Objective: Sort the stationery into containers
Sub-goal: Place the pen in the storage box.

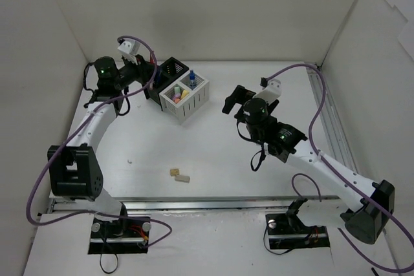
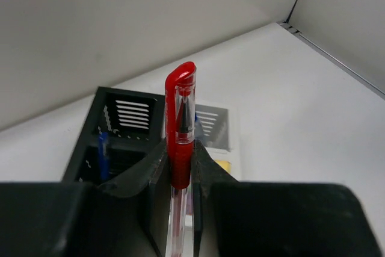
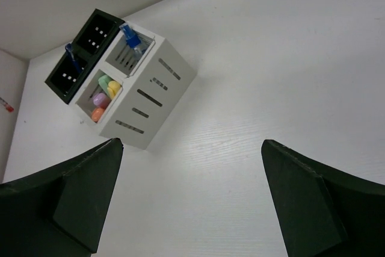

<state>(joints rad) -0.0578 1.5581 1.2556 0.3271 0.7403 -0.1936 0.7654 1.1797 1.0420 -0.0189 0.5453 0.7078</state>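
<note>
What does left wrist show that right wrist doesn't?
Only left wrist: the left gripper shut on the red pen, cap up. Only right wrist: the right gripper open and empty, and a clear look into the white box, with markers in one compartment and the blue-capped bottle in the other. Both: the black box with the blue pen standing in one compartment, and the white box beside it.

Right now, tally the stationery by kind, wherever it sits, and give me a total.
Markers: 4 - green marker, yellow marker, pink marker, orange marker, in the white box.
Pens: 2 - red pen in the left gripper, blue pen in the black box.
Blue-capped bottle: 1, in the white box.
Beige erasers: 2, on the table.
Total: 9.
</note>
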